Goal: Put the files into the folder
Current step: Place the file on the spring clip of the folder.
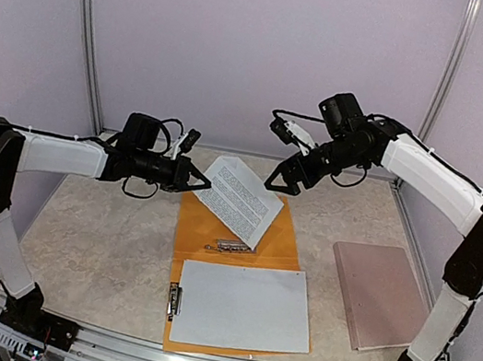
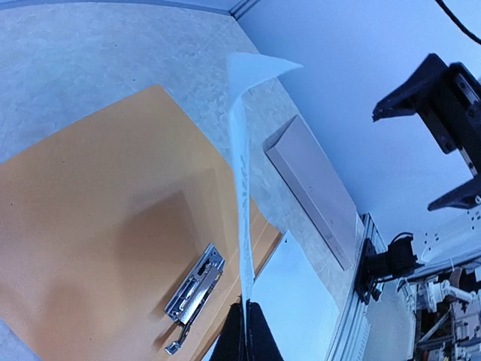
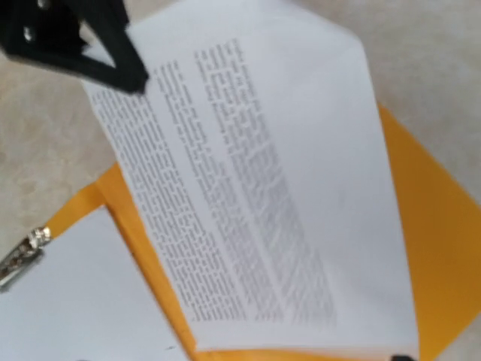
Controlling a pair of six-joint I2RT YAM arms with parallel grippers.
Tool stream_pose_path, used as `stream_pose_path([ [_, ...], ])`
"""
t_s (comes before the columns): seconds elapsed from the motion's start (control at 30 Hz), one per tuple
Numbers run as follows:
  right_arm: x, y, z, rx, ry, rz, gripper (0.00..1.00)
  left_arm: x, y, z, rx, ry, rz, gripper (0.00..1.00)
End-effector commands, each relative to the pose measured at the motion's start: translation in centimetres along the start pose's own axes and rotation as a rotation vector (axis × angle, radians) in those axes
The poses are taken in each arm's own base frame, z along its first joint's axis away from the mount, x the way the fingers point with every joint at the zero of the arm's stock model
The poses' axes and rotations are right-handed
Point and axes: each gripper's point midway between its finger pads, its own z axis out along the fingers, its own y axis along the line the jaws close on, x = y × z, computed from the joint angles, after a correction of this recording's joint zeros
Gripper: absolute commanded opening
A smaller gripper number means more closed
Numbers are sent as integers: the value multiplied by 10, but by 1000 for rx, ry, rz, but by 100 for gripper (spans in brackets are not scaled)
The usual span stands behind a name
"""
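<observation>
I judge the printed white paper sheet point(image 1: 240, 201) light and floppy, pinched by one edge in my closed left claw point(image 1: 197, 179) above the open orange-yellow folder point(image 1: 213, 236) (right claw point(image 1: 281, 184) spread, empty), so grip edges only.

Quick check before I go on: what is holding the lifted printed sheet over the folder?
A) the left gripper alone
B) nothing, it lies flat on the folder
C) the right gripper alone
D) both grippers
A: the left gripper is pinched shut on the edge of the printed sheet, keeping it raised over the open orange folder, while the right gripper stands open, gripping nothing.
</observation>
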Motion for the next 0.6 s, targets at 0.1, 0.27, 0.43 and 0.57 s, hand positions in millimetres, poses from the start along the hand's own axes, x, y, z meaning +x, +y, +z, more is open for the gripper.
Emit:
stream_pose_path([
  [0.1, -6, -1, -11, 39, -54, 21, 86, -2, 55, 14, -116, -143, -339, 0],
  [0.27, 4, 2, -7, 26, -49, 32, 86, 24, 84, 34, -160, -141, -457, 0],
  [0.43, 12, 6, 1, -1, -44, 43, 86, 47, 107, 44, -195, -149, -539, 0],
  [0.57, 18, 5, 6, -5, -31, 49, 86, 60, 109, 45, -219, -133, -565, 0],
])
